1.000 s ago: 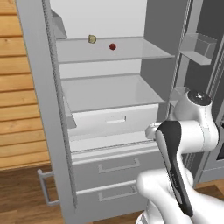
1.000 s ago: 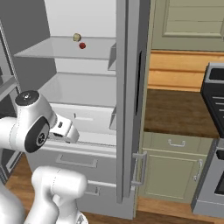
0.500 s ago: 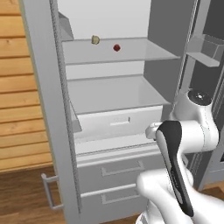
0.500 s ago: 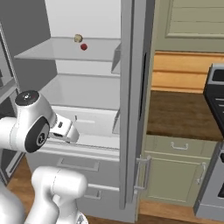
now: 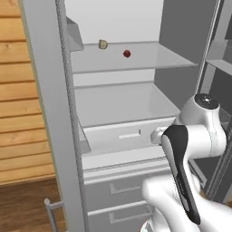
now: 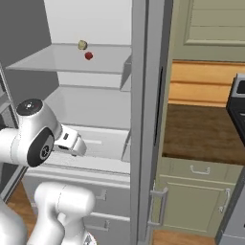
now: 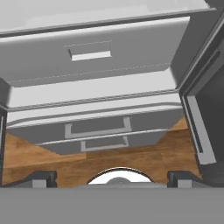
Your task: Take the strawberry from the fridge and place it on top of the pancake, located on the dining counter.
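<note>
The strawberry (image 5: pixel 127 54) (image 6: pixel 88 56), a tiny dark-red berry, lies on the upper glass shelf of the open fridge (image 5: pixel 45 99) (image 6: pixel 143 119). My gripper (image 7: pixel 113 179) is open, its two dark fingertips (image 7: pixel 41 177) far apart with nothing between them. It hangs low in front of the fridge's pale crisper box and points down at the two bottom drawers (image 7: pixel 98 127). The hand (image 6: pixel 72 142) sits well below the strawberry's shelf. The pancake and the dining counter are out of view.
A small yellowish-tan lump (image 5: pixel 103 44) (image 6: pixel 82 45) lies on the same shelf, just behind and left of the berry. Open fridge doors (image 5: pixel 217 68) flank the arm. Right of the fridge runs a wooden counter (image 6: pixel 201 134) over green cabinets, next to a stove.
The whole picture has shifted a little in both base views, so the base has driven slightly relative to the fridge. The arm's pose and the open gripper look unchanged.
</note>
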